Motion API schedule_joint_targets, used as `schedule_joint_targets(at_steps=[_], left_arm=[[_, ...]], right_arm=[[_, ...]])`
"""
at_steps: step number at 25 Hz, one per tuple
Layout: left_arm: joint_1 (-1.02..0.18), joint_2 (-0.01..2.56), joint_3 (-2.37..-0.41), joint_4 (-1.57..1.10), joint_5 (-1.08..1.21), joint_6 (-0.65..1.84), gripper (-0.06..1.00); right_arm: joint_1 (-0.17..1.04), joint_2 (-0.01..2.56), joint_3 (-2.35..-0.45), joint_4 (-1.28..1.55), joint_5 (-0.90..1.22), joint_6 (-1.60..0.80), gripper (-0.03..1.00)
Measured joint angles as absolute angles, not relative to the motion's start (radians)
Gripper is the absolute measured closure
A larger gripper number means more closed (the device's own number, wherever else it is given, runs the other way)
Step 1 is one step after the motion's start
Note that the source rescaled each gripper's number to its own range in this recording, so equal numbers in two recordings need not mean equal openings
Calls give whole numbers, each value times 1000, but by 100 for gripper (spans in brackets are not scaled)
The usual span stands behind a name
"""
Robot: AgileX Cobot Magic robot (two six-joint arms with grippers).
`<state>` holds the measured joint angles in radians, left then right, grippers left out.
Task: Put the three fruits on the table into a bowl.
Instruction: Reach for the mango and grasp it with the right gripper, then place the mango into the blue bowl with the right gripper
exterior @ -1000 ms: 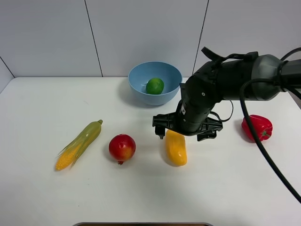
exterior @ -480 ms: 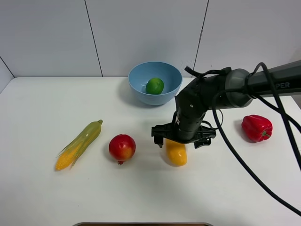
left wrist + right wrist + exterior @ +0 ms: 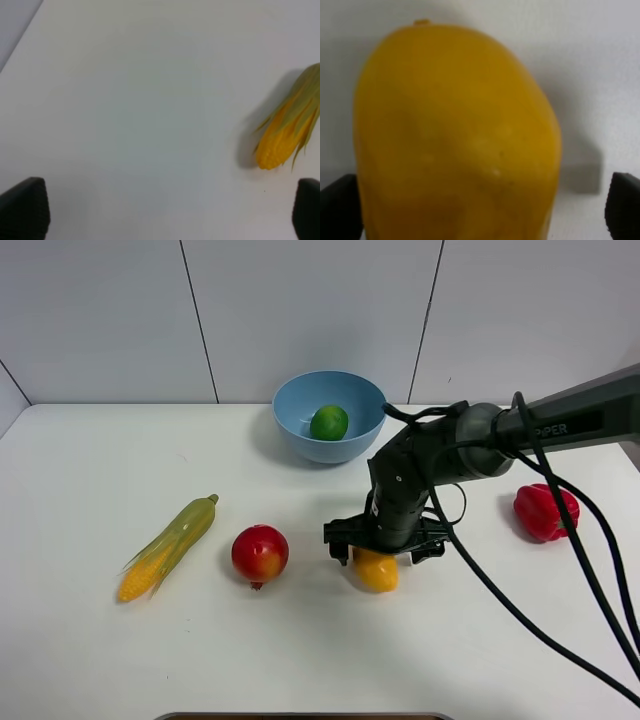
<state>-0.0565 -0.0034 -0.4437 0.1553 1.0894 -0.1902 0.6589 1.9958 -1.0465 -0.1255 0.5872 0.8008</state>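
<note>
The yellow mango (image 3: 376, 571) lies on the white table (image 3: 90, 460), half hidden under my right gripper (image 3: 385, 543). That gripper is open, with one finger on each side of the fruit. In the right wrist view the mango (image 3: 455, 135) fills the picture, between the dark fingertips (image 3: 337, 206) of the right gripper (image 3: 480, 207). The green lime (image 3: 329, 422) rests inside the light blue bowl (image 3: 296, 400) at the back. The red fruit (image 3: 260, 553) sits on the table left of the mango. My left gripper (image 3: 165, 210) is open over bare table.
A corn cob (image 3: 168, 545) in a green husk lies at the left, and the left wrist view shows its yellow tip (image 3: 282, 137). A red bell pepper (image 3: 545, 510) sits at the right. The right arm's black cables arc over the table's right side.
My right gripper has come down over the mango and now covers more of it, jaws still wide. The fruits, corn and pepper have not moved.
</note>
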Motion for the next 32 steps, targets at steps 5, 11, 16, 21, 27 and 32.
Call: schedule_joint_targets(at_steps=[5,11,16,21,27,32], left_arm=[[-56,-3,-444,155,1089,-190,-6],[-56,-3,-444,155,1089,-190,-6],[-56,-3,-444,155,1089,-190,-6],[-56,-3,-444,155,1089,-190,-6],[-56,-3,-444,155,1089,-190,-6],[-56,-3,-444,155,1089,-190,-6]], right_arm=[[642,2004,-1046,-122,583,792,3],[637,2004,-1046,-113,571,787,3],[637,2004,-1046,-108,571,787,43],[637,2004,-1046,-106,571,787,97],[637,2004,-1046,-129,582,786,97],[637,2004,-1046,-135,590,786,97]])
